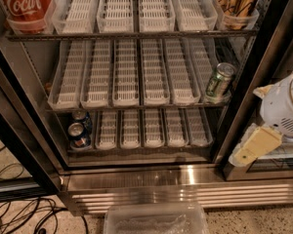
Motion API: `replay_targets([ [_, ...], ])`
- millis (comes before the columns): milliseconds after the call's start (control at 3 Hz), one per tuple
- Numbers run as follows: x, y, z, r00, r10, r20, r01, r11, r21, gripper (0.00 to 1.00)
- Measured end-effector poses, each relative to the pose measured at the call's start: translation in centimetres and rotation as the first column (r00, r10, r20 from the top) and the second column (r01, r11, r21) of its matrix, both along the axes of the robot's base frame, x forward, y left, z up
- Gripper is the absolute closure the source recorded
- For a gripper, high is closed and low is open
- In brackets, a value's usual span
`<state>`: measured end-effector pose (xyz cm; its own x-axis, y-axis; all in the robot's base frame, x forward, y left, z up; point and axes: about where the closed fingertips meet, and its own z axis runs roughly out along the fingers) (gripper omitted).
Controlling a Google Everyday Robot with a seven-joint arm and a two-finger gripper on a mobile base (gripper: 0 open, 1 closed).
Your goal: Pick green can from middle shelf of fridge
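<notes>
Fridge (pixel 161 179) stands open: green can (pixel 219 81) fronts the middle shelf (pixel 124 77) at right, reachable; gripper (pixel 251 149) hangs lower right, grip state unclear.

gripper (pixel 250 148) sits at right edge of frame, just below mid-height: cream-beige plastic, blocky, squared-off end, a bit yellowed. wrist housing (pixel 283 106) above it: white rounded glossy shell, small patch of dark vent slots on its underside, thin dark seam curving near frame edge.

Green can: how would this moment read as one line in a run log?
stage: pre-grasp | green can: right end of middle shelf, untouched | gripper: outside fridge, lower right of can
</notes>
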<state>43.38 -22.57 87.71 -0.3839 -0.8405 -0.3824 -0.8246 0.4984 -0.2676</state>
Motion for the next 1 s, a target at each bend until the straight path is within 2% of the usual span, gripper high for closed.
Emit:
replay_targets([
  [333,2.01,0.66,-1.5,0.9956,-0.051,0.079,0.042,0.993,0.113,0.0],
  [667,2.92,0.8,-0.74,0.9906,-0.065,0.12,0.05,0.991,0.127,0.0],
  [1000,2.91,0.8,-0.74,0.9906,-0.065,0.12,0.05,0.991,0.127,0.0],
])
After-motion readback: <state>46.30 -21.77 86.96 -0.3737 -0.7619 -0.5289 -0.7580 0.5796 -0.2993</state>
